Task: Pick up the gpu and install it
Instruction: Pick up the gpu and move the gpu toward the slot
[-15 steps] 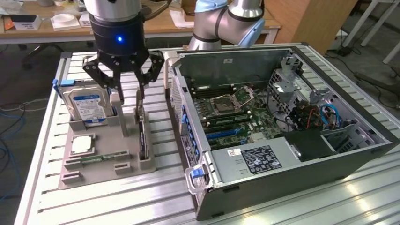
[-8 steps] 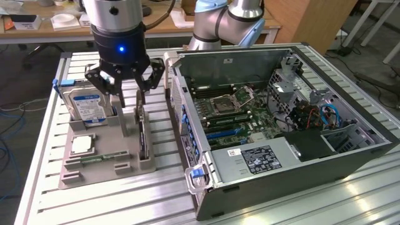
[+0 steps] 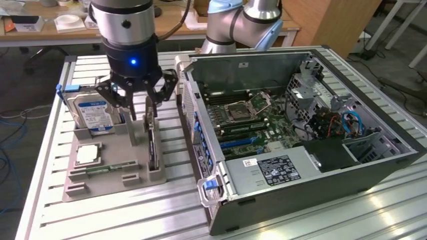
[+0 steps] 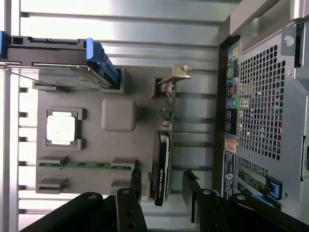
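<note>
Hovering over one gpu [image 4: 161, 162], one wide-spread tool [image 3: 141, 111]

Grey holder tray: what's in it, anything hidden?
Blue-and-white labelled hard drive, silver square processor, narrow green memory stick, and the black gpu card standing on edge beneath the open claw. Its lower edge is hidden in the tray.

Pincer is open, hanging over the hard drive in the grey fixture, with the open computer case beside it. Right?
Not quite. The pincer is open, but it hangs over the gpu standing on edge in the grey fixture, not the hard drive; the wrist view shows it straddling the card. The open computer case beside it is right.
</note>
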Motion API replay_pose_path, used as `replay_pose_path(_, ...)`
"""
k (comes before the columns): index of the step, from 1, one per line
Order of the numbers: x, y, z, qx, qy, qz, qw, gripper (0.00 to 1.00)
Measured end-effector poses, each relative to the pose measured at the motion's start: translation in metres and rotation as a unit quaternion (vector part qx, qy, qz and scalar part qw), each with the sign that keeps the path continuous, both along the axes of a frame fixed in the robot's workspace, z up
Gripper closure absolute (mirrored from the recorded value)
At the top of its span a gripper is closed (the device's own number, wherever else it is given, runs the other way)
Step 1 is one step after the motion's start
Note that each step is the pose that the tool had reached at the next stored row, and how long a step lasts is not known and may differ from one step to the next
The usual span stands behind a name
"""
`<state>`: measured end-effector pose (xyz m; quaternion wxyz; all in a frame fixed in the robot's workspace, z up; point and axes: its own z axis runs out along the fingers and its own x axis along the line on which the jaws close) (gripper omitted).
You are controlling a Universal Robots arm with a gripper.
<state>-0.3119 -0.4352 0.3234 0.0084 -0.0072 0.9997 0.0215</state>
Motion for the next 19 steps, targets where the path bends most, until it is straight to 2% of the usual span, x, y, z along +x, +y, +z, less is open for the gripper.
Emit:
replay_pose_path(3, 0.004, 0.0000, -0.0055, 0.0002, -0.0002, 0.000, 1.0000, 0.53)
replay_pose_path(19, 0.004, -0.0010, -0.0344, 0.0001, -0.0002, 0.000, 1.0000, 0.53)
